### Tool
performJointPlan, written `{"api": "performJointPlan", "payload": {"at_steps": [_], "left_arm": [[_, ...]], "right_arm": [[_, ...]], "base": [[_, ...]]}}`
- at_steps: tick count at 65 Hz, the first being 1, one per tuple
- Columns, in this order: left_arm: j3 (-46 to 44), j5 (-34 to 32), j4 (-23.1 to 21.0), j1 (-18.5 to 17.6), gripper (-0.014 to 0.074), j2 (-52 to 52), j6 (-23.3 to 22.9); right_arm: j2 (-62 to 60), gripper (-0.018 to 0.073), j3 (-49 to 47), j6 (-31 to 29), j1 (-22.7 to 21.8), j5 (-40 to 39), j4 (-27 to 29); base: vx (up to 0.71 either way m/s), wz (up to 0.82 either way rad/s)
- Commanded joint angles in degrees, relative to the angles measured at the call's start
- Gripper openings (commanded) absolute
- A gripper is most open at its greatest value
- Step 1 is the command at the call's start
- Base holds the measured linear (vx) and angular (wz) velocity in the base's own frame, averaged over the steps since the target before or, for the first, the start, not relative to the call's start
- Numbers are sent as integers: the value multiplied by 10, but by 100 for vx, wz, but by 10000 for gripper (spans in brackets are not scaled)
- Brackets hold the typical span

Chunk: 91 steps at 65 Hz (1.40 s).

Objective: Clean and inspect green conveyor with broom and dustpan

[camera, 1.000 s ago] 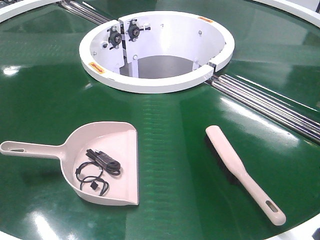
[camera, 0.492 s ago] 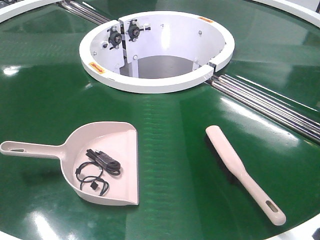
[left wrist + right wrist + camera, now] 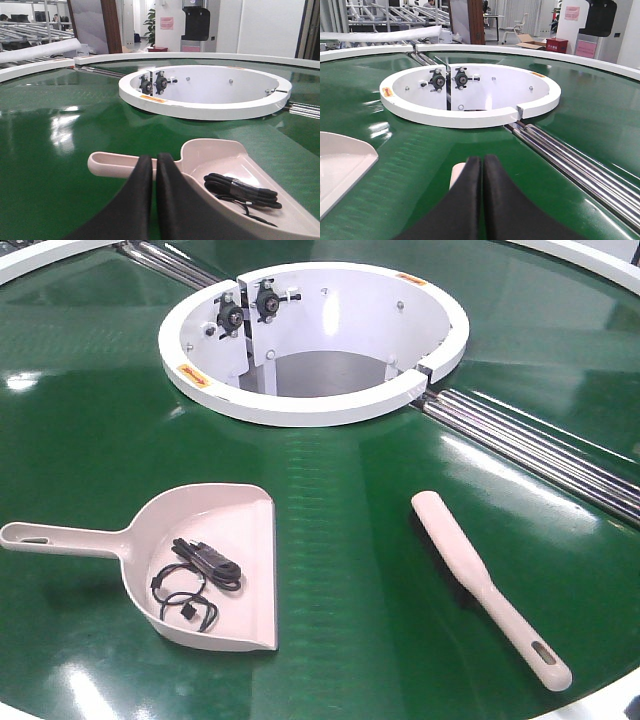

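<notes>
Item: green conveyor [image 3: 340,570], glossy belt carrying both tools; metal rollers [image 3: 540,445] run off to the right of the white ring housing [image 3: 300,405].

Item: dustpan [image 3: 215,560], lying flat on the belt at left, handle pointing left, mouth toward the centre. A coiled black cable [image 3: 195,580] lies inside the pan (apparently the debris already collected).

Item: broom [image 3: 485,585], lying flat at right, well apart from the dustpan, slotted handle end nearest the belt's white rim.

Item: left pincer [image 3: 154,162], black pads pressed together, holding nothing. It is held well up and still well short of the dustpan handle, which crosses beyond the tips.

Item: right pincer [image 3: 482,162], pads likewise closed, empty. The broom's blunt end shows just beyond its tips.

Handling note: neither tool appears grasped yet, so the step in hand is likely the pickup. Each pincer must spread before advancing, straddle its handle squarely and close on the narrow section; keep the pan level so the cable stays in.
</notes>
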Motion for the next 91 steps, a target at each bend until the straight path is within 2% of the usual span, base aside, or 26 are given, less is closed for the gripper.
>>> {"api": "performJointPlan", "payload": {"at_steps": [1, 63, 76, 84, 91], "left_arm": [[6, -44, -7, 2, -8, -9, -6], [5, -42, -7, 1, -8, -9, -7], [5, -42, -7, 2, -7, -9, -7], [5, -42, -7, 2, -6, -9, -7], [5, -42, -7, 2, -6, -9, -7]], "right_arm": [[4, -8, -15, -1, -2, -44, 1], [-5, -8, -11, -1, -4, -37, -1], [-8, -8, 16, 0, -70, -63, -9], [-43, -8, 60, 41, -83, -89, -53], [-82, -8, 105, 102, -83, -120, -101]], "base": [[0, 0], [0, 0], [0, 0], [0, 0], [0, 0]]}}
